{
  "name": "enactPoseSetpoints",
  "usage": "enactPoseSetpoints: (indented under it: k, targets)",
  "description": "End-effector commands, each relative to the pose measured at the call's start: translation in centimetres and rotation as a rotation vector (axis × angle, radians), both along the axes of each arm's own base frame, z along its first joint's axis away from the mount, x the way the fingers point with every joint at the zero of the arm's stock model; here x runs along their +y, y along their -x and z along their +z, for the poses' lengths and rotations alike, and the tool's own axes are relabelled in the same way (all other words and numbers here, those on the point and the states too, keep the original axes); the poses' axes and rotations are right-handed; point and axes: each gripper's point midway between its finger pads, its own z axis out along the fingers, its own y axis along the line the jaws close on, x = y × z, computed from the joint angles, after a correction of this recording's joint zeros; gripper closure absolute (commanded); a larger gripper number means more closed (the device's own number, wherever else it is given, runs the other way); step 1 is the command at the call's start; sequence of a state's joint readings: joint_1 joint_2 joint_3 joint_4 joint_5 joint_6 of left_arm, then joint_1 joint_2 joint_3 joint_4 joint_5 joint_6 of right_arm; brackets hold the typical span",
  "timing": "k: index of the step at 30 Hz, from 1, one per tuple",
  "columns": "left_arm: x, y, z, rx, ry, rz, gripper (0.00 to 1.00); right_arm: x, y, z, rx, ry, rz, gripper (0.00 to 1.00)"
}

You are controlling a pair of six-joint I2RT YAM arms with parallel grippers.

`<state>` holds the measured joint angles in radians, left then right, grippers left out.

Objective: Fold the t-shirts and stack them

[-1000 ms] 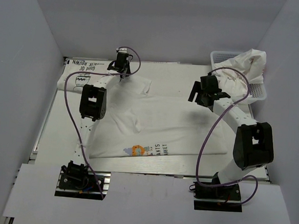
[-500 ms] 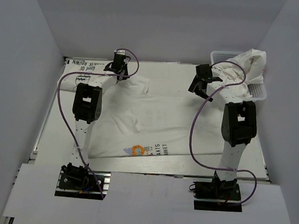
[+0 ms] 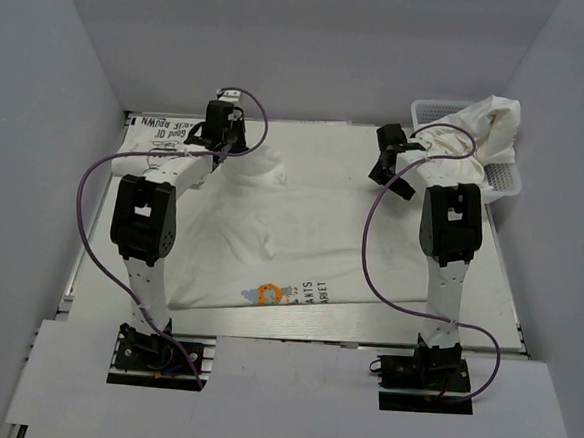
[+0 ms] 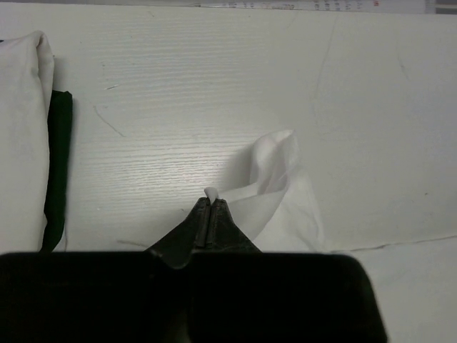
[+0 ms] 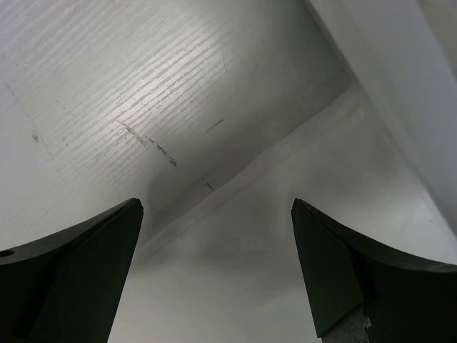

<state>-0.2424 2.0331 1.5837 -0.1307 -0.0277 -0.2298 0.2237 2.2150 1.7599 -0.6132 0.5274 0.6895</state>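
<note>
While clamped fully shut at the far left of the counter [image 3: 105,246], grips with the left jaws a thin pinch of the big white shirt [image 3: 300,245], a tab of cloth poking out above the tips and the fabric beside them raised in a soft peak. Holds nothing in the right jaws: spread as wide as can be, hovering over the far right edge of the same shirt, with bare counter and the shirt's hem showing between them. Lies flat across the middle of the counter otherwise, colourful print toward the near edge, a few creases at the centre.

Judged light, limp and not fragile. Likely to sag, drag and crease rather than keep shape, so best taken at corners, shoulders or hem with a thin, firm pinch, one far corner per side. Could slip out of so small a bite if tugged hard.

Just left of the left jaws, a folded white shirt [image 4: 25,128] with dark cloth [image 4: 61,164] under it, perhaps another shirt: little room that way. Near the right jaws, a white basket [image 3: 505,179] with a crumpled white shirt [image 3: 484,127] heaped over its rim; worth keeping off its wall and the loose cloth. Open room toward the near edge, above the spread shirt. Side walls [image 3: 59,113] close in around the counter.
</note>
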Motion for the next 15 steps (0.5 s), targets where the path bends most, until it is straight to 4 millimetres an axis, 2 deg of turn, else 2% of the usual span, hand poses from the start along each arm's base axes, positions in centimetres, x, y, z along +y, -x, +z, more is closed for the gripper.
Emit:
enactPoseSetpoints:
  k: [1, 3, 4, 6, 7, 11, 12, 14, 15]
  targets:
    - [-1.5, 1.2, 2.7, -0.057, 0.013, -0.079, 1.00, -1.4, -0.1, 0.4, -0.023, 0.015, -0.113, 0.10]
    - [-1.6, 1.6, 3.5, -0.069, 0.021, -0.089, 1.00, -1.1, -0.2, 0.0, -0.034, -0.005, -0.131, 0.10]
    - [-1.6, 1.8, 3.0, -0.058, 0.018, -0.089, 1.00, -1.0, -0.2, -0.3, -0.033, -0.009, -0.141, 0.10]
    - [-1.8, 2.4, 3.5, -0.059, 0.037, -0.100, 1.00, -1.2, 0.1, -0.8, -0.015, -0.010, -0.172, 0.10]
    - [-1.7, 2.9, 3.0, -0.046, 0.034, -0.100, 1.00, -1.3, 0.1, -1.2, -0.002, -0.007, -0.178, 0.10]
    - [-1.6, 4.5, 3.1, -0.040, 0.043, -0.117, 1.00, -1.8, 0.4, -2.0, 0.010, 0.000, -0.227, 0.10]
    - [-1.4, 5.0, 2.6, -0.028, 0.041, -0.117, 1.00, -1.7, 0.3, -2.2, 0.006, -0.010, -0.234, 0.10]
    - [-1.6, 5.9, 3.4, -0.038, 0.052, -0.134, 1.00, -1.5, -0.1, -2.3, -0.004, -0.029, -0.240, 0.10]
    - [-1.6, 6.5, 3.0, -0.025, 0.055, -0.142, 1.00, -1.0, -0.3, -2.3, -0.007, -0.040, -0.232, 0.10]
